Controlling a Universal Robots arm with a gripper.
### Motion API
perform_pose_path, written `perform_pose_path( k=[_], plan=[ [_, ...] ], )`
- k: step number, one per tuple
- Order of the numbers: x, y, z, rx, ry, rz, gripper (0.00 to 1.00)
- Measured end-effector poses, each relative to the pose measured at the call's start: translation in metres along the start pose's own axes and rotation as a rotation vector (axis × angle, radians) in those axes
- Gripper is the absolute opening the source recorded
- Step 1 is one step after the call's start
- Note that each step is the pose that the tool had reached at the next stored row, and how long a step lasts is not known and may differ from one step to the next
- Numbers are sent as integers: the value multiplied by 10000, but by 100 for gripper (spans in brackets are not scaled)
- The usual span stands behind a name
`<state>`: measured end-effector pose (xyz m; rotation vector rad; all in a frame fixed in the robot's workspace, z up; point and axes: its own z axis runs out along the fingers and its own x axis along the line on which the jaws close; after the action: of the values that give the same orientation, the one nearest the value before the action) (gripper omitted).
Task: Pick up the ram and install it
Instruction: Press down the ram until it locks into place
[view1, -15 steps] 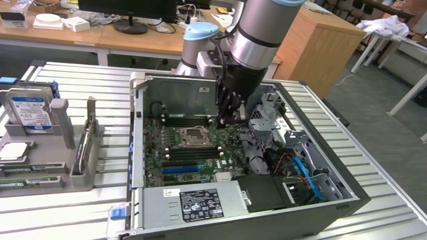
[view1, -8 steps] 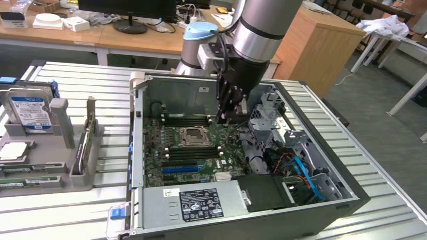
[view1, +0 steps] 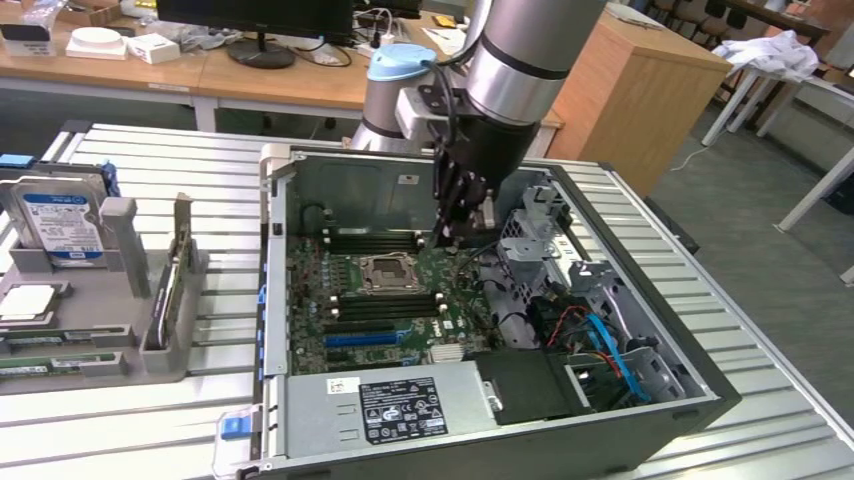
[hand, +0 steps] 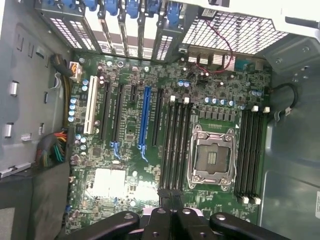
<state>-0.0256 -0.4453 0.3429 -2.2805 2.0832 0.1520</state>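
My gripper hangs inside the open computer case, well above the motherboard beside the CPU socket. In the wrist view my gripper has its fingers pressed together with nothing between them. The fingers lie in line with the black memory slots between the blue card slot and the CPU socket. A second bank of memory slots lies on the socket's other side.
A grey parts holder on the exterior view's left carries a hard drive and flat green sticks. The power supply and drive cage with cables crowd the case. Desks stand behind.
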Motion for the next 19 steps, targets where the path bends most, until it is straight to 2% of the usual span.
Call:
perform_pose_path(
  k=[14, 17, 19],
  plan=[
    [25, -7, 242, 21, -233, -12, 10],
    [27, -8, 256, 22, -271, -14, 10],
    [27, -8, 257, 30, -347, -18, 10]
  ],
)
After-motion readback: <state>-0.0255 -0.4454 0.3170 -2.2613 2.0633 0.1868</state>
